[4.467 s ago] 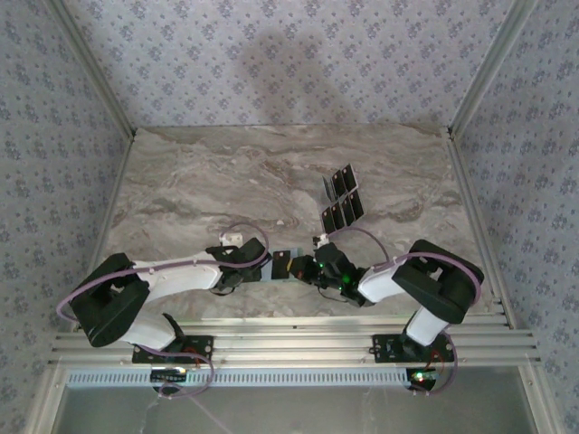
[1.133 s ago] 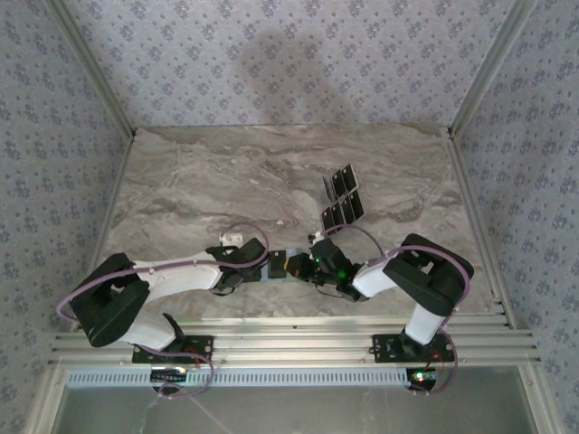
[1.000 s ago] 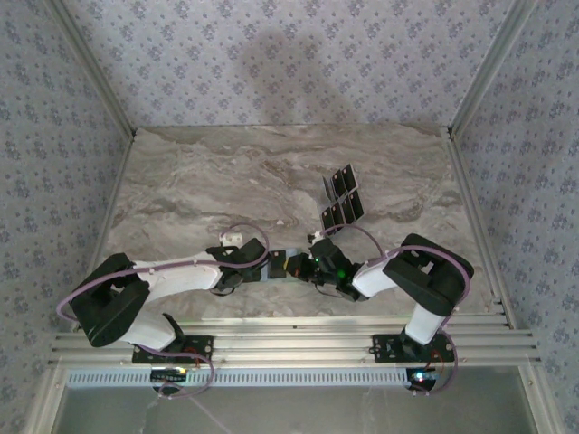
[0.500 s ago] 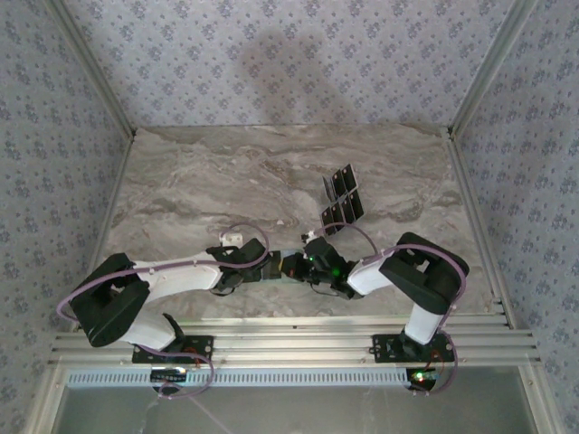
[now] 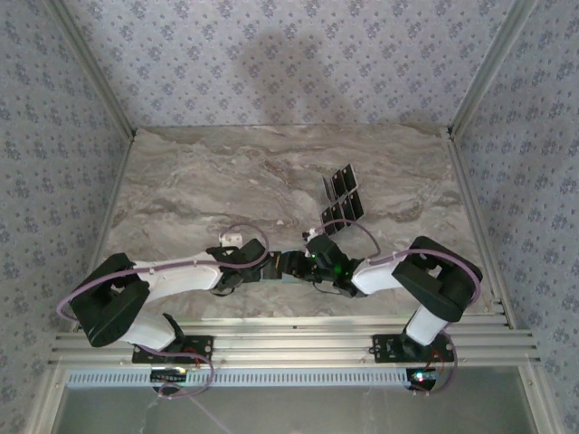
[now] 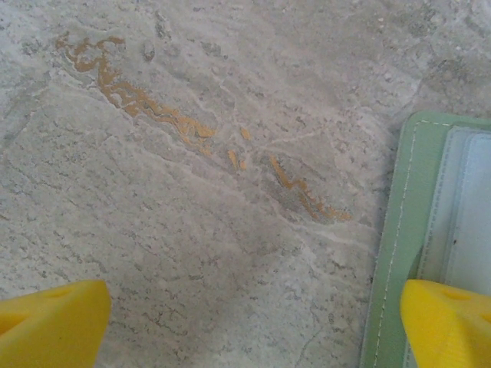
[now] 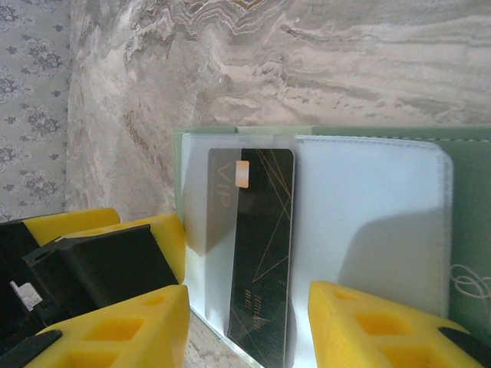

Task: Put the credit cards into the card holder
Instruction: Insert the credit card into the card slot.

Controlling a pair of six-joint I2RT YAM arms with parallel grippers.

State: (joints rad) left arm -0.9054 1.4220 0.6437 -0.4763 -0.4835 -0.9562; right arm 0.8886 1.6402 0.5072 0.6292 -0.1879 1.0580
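Card holder (image 7: 368,199) open, one credit card (image 7: 261,253) partly inside its clear slot. Right gripper (image 7: 249,322) fingers part-open astride that card; left gripper (image 6: 253,322) fingers wide.

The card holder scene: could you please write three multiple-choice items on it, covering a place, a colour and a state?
1. In the top view, the loose credit cards lie: A) just right of centre B) far left corner C) near left edge
2. The card holder has a rim that is: A) red B) pale green C) blue
3. The right end effector is: A) shut on a card B) open around the black card C) shut on the holder

Answers: 1A, they sit mid-depth, slightly right; 2B, green stitched border; 3B, its fingers stand apart, clear of the card.
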